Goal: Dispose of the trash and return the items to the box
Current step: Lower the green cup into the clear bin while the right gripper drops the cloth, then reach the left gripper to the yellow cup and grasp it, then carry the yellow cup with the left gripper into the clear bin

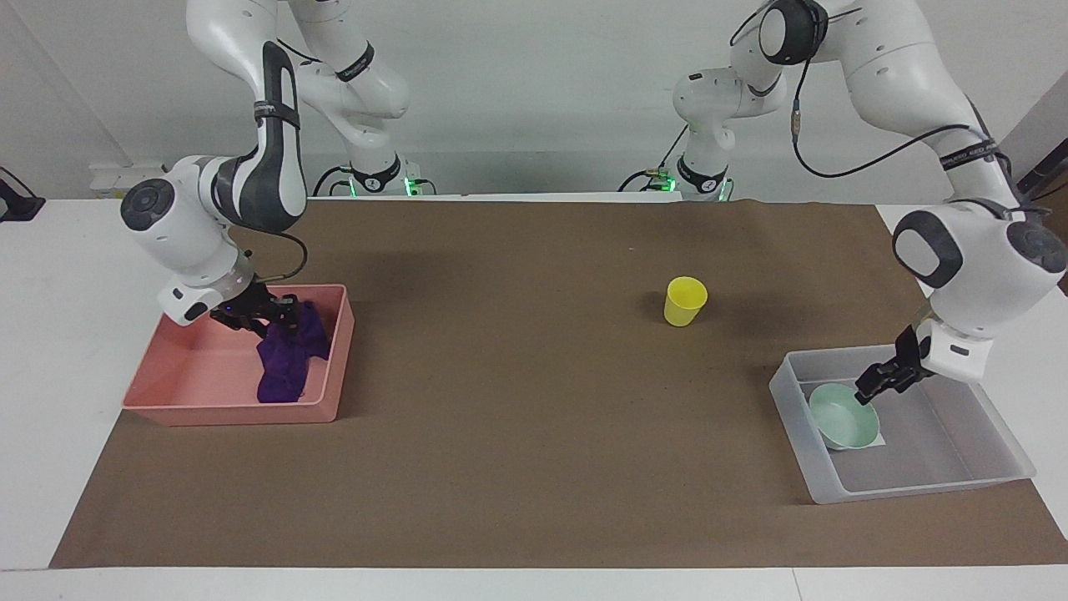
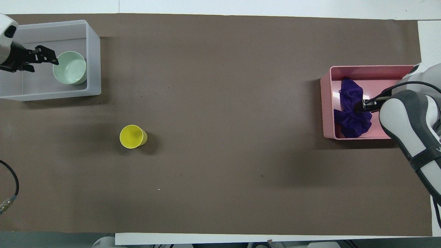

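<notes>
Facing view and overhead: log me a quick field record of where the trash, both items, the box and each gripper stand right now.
rag: purple rag lying in the pink tray, at the right arm's end of the table
bowl: mint bowl resting in the clear bin, at the left arm's end
cup: yellow cup upright on the brown mat, outside the bin, nearer to the robots than it
left gripper: open, over the bin, just above the bowl's rim
right gripper: at the top of the rag, over the tray
left to do: cup into bin
</notes>
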You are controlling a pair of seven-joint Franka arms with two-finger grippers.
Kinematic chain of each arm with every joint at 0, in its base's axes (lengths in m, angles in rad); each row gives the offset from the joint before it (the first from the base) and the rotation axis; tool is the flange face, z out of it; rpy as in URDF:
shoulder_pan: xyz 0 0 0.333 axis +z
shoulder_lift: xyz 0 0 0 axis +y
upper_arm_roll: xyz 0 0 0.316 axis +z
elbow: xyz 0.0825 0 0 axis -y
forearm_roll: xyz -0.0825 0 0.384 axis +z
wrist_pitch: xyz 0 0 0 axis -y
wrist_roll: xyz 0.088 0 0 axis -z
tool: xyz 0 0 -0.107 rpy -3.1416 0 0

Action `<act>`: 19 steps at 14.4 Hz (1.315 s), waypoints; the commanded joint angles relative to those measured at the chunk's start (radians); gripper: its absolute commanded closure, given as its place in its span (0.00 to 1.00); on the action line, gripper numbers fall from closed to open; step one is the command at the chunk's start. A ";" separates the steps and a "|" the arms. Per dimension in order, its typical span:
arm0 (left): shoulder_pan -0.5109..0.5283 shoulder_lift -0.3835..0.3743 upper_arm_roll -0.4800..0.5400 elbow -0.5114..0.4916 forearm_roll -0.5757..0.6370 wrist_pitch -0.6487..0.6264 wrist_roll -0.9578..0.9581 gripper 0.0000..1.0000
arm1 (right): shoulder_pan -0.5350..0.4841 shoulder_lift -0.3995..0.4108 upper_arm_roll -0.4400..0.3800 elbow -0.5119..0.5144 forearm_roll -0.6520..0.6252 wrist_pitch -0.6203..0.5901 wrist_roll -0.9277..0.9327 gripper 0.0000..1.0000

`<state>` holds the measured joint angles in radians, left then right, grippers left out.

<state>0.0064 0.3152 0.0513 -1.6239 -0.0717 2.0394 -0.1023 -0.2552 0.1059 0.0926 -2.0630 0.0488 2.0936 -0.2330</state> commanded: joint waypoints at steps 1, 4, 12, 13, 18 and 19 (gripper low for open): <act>-0.066 -0.132 0.010 -0.077 0.003 -0.158 -0.071 0.00 | -0.001 -0.038 0.012 0.056 -0.007 -0.098 -0.003 0.01; -0.181 -0.286 0.010 -0.314 0.026 -0.166 -0.129 0.00 | 0.054 -0.058 0.013 0.158 -0.004 -0.236 0.032 0.01; -0.350 -0.438 0.001 -0.702 0.026 0.116 -0.319 0.00 | 0.145 -0.092 0.013 0.371 -0.006 -0.529 0.141 0.01; -0.359 -0.438 0.001 -0.718 0.026 0.117 -0.329 0.00 | 0.145 -0.095 0.015 0.394 -0.009 -0.567 0.150 0.01; -0.405 -0.433 0.001 -0.777 0.026 0.151 -0.393 0.90 | 0.145 -0.155 0.015 0.405 -0.015 -0.667 0.182 0.01; -0.405 -0.432 0.001 -0.775 0.026 0.153 -0.393 1.00 | 0.145 -0.167 0.019 0.397 -0.015 -0.667 0.184 0.01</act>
<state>-0.3764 -0.0907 0.0386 -2.3655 -0.0634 2.1575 -0.4573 -0.1033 -0.0379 0.1014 -1.6530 0.0465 1.4376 -0.0657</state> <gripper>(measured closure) 0.211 0.004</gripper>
